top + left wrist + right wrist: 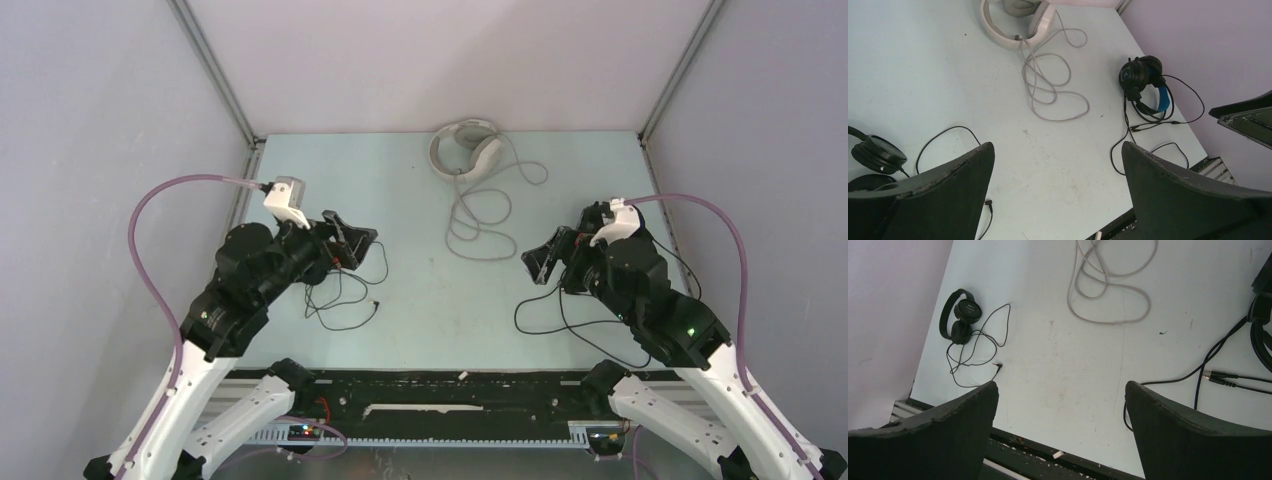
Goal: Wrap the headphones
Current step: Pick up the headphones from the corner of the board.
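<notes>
**Pale tabletop carries three loose headsets between two open-jawed arms**

Grey walls enclose the light green table (420,330). At 12 o'clock, near the back edge, lies the white-grey over-ear pair (465,150), its pale cord (480,225) looping toward the centre. At 9 o'clock sits the small thin black pair (959,317), its thin cord (973,355) tangled beside it. At 3 o'clock rests the bulky black pair with blue-lined headband (1143,82). The left gripper (352,240) and the right gripper (545,262) hover above the table, jaws spread wide, grasping nothing.
</notes>
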Robot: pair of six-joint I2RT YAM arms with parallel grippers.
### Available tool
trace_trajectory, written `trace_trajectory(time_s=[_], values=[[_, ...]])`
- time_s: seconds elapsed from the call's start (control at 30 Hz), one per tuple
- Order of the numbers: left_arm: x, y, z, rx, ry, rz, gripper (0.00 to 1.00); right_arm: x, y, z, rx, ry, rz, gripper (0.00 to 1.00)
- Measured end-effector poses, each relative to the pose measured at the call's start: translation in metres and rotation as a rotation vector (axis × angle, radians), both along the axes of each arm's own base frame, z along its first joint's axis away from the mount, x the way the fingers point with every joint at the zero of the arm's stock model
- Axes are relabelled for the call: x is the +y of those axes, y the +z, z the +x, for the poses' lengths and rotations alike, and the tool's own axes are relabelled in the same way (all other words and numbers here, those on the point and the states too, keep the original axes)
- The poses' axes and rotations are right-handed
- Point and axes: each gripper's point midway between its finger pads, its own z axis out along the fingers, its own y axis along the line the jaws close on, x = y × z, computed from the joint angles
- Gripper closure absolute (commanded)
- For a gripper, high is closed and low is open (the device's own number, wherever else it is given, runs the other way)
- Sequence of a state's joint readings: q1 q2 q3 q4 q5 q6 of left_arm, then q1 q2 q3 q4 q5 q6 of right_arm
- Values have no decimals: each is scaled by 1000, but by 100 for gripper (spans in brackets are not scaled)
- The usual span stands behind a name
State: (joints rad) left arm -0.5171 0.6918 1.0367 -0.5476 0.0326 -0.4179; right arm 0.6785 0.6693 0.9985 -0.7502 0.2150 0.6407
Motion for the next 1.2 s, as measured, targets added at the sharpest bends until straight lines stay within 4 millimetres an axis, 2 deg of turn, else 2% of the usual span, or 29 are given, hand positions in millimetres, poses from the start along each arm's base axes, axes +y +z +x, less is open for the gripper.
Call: trace_trajectory(time_s=[0.17,0.33,0.47,0.6,0.67,0.73,0.83,0.9,1.03,1.2], values=[[1,-5,2,-1,1,22,0,-3,-3,-1,10,-15,-3,0],[13,-16,4,4,39,105,0,-9,-4,-3,-2,-35,3,3],[22,-16,3,-17,64,136,0,-18,-12,0,-9,-75,-25,5],[29,-26,0,-33,82,161,0,-26,-37,13,35,-119,-129,15],[33,-36,-2,-33,93,172,0,-34,-53,26,79,-166,-202,22],[34,-47,0,-30,97,186,0,-46,-69,39,128,-224,-269,27],[32,-65,3,-11,89,208,0,-67,-95,59,212,-309,-342,28],[30,-73,4,0,81,220,0,-80,-108,69,244,-345,-360,25],[29,-77,6,8,77,226,0,-105,-130,96,283,-391,-389,9],[27,-71,4,-10,60,207,0,-131,-163,128,353,-410,-451,3]])
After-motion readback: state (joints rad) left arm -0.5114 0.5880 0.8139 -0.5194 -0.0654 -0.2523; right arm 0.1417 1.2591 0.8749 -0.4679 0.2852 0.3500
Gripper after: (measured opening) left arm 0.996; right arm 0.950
